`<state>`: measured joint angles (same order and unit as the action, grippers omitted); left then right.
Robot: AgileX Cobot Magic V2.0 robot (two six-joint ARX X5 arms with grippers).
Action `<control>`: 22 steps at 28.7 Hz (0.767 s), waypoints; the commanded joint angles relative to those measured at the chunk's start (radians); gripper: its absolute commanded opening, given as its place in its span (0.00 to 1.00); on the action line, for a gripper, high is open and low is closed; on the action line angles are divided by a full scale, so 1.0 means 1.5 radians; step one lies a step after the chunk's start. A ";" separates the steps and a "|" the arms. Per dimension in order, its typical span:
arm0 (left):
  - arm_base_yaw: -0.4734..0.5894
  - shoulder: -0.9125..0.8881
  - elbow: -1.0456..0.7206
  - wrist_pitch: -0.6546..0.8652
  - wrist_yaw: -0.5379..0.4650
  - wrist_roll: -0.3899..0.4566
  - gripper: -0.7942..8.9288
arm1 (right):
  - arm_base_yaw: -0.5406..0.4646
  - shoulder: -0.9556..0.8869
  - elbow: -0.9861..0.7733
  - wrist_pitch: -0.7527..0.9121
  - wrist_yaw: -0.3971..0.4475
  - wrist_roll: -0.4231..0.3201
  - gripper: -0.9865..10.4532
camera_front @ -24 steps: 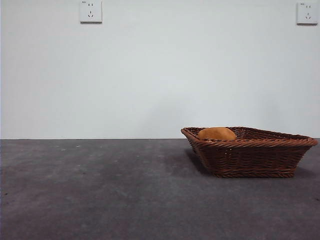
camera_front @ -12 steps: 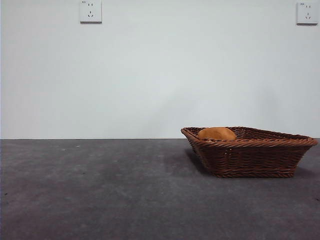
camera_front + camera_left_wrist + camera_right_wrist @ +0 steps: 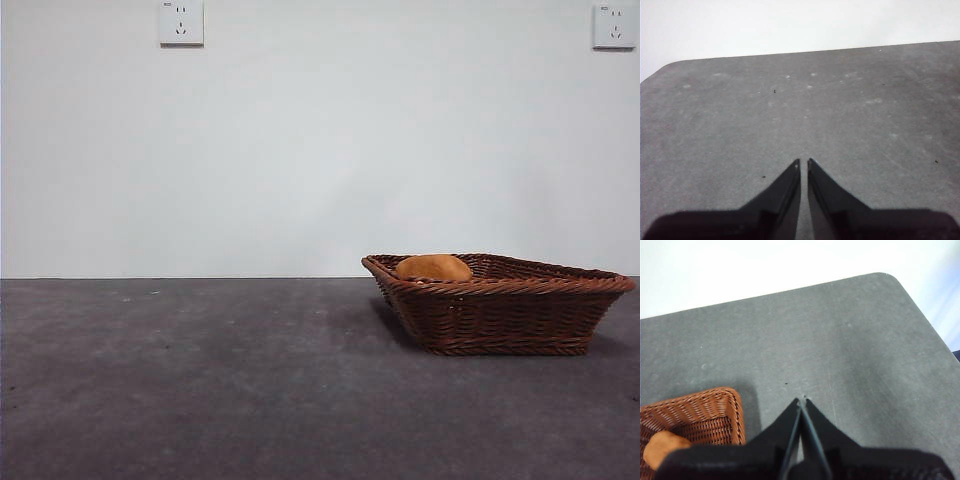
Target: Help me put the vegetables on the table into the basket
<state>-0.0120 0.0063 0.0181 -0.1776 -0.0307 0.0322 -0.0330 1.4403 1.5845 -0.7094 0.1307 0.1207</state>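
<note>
The dark brown wicker basket (image 3: 500,305) stands on the grey table (image 3: 200,380) at the right in the front view. An orange-brown potato (image 3: 433,268) lies inside it, its top showing over the rim. The right wrist view shows a corner of the basket (image 3: 695,415) with the potato (image 3: 662,447) in it, beside my right gripper (image 3: 801,401), which is shut and empty above bare table. My left gripper (image 3: 803,162) is shut over bare table (image 3: 790,110), with nothing between its tips. No other vegetable shows in any view.
Two wall sockets (image 3: 181,22) (image 3: 613,25) sit high on the white wall behind. A rounded table corner (image 3: 890,277) appears in the right wrist view, and another rounded corner (image 3: 670,65) in the left wrist view.
</note>
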 commanded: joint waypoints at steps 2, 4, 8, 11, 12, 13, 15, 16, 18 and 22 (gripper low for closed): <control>0.001 -0.002 -0.006 0.009 0.004 -0.002 0.11 | 0.000 0.003 -0.003 0.003 0.001 0.007 0.09; 0.001 -0.002 -0.006 0.009 0.003 -0.002 0.11 | 0.000 0.003 -0.003 0.003 0.001 0.007 0.09; 0.001 -0.002 -0.006 0.009 0.003 -0.002 0.11 | 0.000 0.003 -0.003 0.003 0.001 0.007 0.09; 0.001 0.000 -0.006 0.008 0.003 -0.002 0.11 | 0.000 0.003 -0.003 0.003 0.001 0.007 0.09; 0.001 0.001 -0.006 0.008 0.003 -0.002 0.11 | 0.000 0.003 -0.003 0.003 0.001 0.007 0.09; 0.001 0.002 -0.006 0.008 0.004 -0.002 0.11 | 0.000 0.003 -0.003 0.003 0.001 0.007 0.09; 0.001 0.003 -0.006 0.008 0.003 -0.002 0.11 | 0.000 0.003 -0.003 0.003 0.001 0.007 0.09; 0.001 0.003 -0.006 0.008 0.003 -0.002 0.11 | 0.000 0.003 -0.003 0.003 0.001 0.007 0.09; 0.001 0.004 -0.006 0.008 0.003 -0.002 0.11 | 0.000 0.003 -0.003 0.003 0.001 0.007 0.09; 0.001 0.005 -0.006 0.008 0.003 -0.002 0.11 | 0.000 0.003 -0.003 -0.001 -0.002 0.007 0.09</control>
<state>-0.0120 0.0124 0.0181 -0.1761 -0.0307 0.0322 -0.0330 1.4403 1.5845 -0.7097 0.1303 0.1207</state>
